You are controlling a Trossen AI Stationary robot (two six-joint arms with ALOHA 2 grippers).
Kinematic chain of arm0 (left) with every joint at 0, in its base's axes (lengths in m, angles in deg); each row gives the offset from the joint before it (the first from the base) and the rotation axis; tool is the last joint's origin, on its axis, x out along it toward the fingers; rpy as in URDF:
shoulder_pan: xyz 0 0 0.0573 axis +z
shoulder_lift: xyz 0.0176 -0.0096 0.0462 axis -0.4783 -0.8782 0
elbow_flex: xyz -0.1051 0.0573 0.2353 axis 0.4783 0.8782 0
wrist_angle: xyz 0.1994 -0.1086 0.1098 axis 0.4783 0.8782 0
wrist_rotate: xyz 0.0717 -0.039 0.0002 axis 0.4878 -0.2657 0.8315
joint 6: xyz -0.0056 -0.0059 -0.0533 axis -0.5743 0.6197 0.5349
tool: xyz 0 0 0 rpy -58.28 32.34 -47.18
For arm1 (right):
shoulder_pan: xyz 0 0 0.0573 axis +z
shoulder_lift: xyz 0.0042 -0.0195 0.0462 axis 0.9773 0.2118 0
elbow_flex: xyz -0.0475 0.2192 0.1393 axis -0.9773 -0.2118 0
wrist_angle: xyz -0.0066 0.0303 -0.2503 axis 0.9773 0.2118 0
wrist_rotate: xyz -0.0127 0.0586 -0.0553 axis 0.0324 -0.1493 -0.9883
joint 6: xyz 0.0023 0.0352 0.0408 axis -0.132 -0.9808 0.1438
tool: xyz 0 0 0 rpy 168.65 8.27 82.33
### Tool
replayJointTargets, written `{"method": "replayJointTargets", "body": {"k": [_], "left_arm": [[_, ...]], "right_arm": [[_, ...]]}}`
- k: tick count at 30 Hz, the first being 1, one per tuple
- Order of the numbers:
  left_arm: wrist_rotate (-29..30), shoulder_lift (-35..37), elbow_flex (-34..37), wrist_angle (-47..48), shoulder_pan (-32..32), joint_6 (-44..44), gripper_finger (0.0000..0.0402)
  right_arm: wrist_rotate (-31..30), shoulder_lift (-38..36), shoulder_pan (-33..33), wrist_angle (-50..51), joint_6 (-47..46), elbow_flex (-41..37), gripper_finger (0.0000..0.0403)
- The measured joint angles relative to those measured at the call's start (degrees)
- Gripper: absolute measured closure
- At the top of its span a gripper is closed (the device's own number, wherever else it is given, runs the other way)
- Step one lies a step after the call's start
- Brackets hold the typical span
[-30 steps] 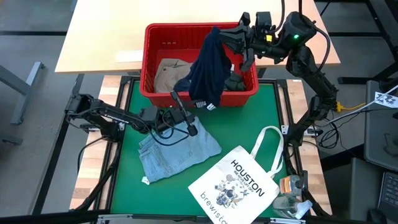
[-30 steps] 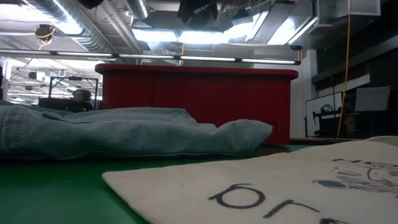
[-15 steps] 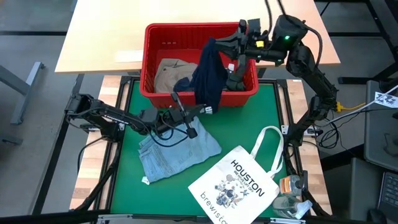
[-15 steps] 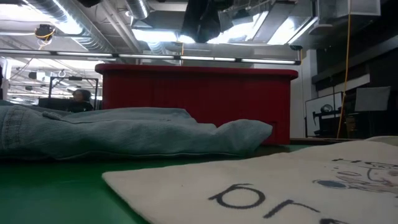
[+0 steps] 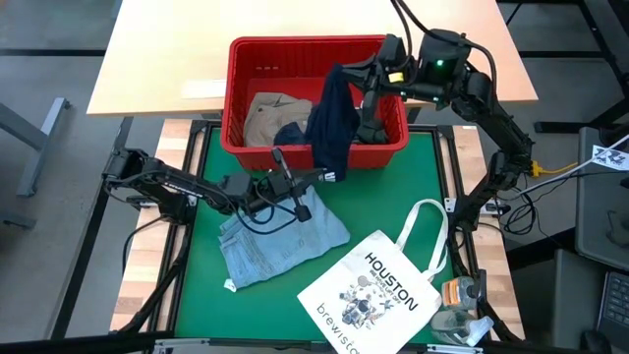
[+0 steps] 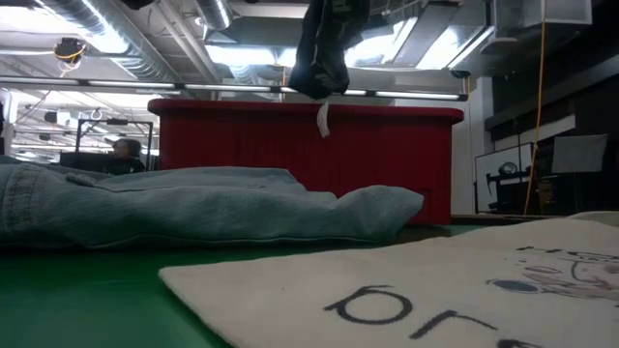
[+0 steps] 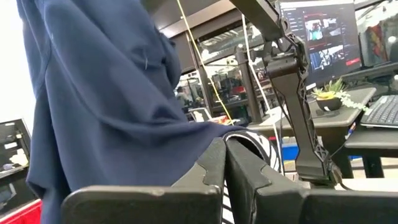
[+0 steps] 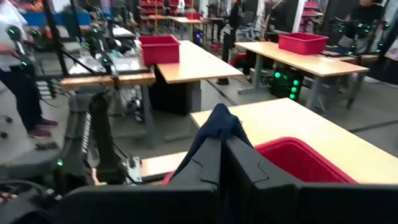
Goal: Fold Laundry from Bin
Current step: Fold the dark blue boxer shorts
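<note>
High view: navy garment [image 5: 327, 116] is clamped by both right tool [image 5: 366, 71] and left tool [image 5: 316, 175]; opposed pulling could tear it loose.

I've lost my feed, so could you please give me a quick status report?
Right hand shut on navy garment, lifted over bin. Left hand shut on its lower edge. Denim and tote lie on mat.

Navy garment [image 5: 329, 118] hangs over red bin [image 5: 246, 54]; denim [image 5: 275, 236] lies flat.
</note>
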Motion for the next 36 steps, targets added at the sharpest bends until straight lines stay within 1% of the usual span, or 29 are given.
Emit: {"method": "replayJointTargets", "body": {"k": [9,12,19,24,36], "left_arm": [[0.0,0.0,0.0,0.3,0.0,0.2,0.04],[0.0,0.0,0.0,1.6,0.0,2.8,0.04],[0.0,0.0,0.0,9.1,0.0,7.3,0.04],[0.0,0.0,0.0,9.8,0.0,7.4,0.04],[0.0,0.0,0.0,9.8,0.0,7.4,0.04]], "right_arm": [[-0.6,0.0,0.0,1.4,0.8,0.0,0.0393],[-0.6,0.0,0.0,3.0,0.8,0.0,0.0393],[-0.6,0.0,0.0,13.5,0.8,0.0,0.0393],[-0.6,0.0,0.0,19.5,0.8,0.0,0.0393],[-0.6,0.0,0.0,20.9,0.8,0.0,0.0393]]}}
